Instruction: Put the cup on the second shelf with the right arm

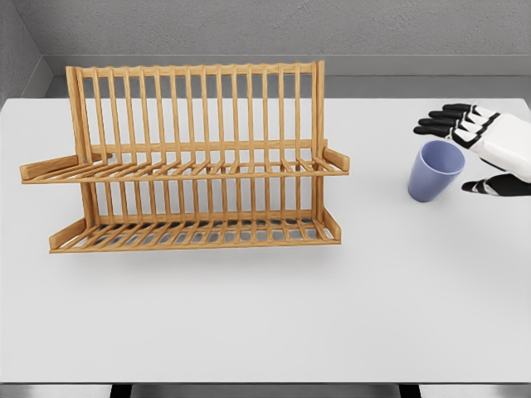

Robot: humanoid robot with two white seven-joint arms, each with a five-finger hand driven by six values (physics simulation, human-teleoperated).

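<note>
Cup (435, 170) first: you are looking at a small blue-purple cup standing on the white table (265, 323) at the right side of the frame, with its open mouth facing up and leaning a little toward the hand. It is sitting well apart from the wooden rack (191, 157), which is filling the upper left and middle of the frame. Your right hand (485, 153) is coming in from the right edge, just beside the cup. Its black fingers (440, 123) are spreading out above the cup's rim, and its thumb (485, 186) is pointing in lower down, so the hand is open and is holding nothing. It is shaped like that, I think, so the cup can fit in the gap between fingers and thumb. I cannot tell if any finger is touching the cup. The rack is standing with its tall bars at the back and two slatted shelves sticking out toward you, one low near the table and one higher up. The upper shelf (191, 170) is lying flat and bare, so it looks ready to take the cup. You are probably at the grabbing step, with the lifting and carrying not yet done. The left arm is not showing anywhere.
</note>
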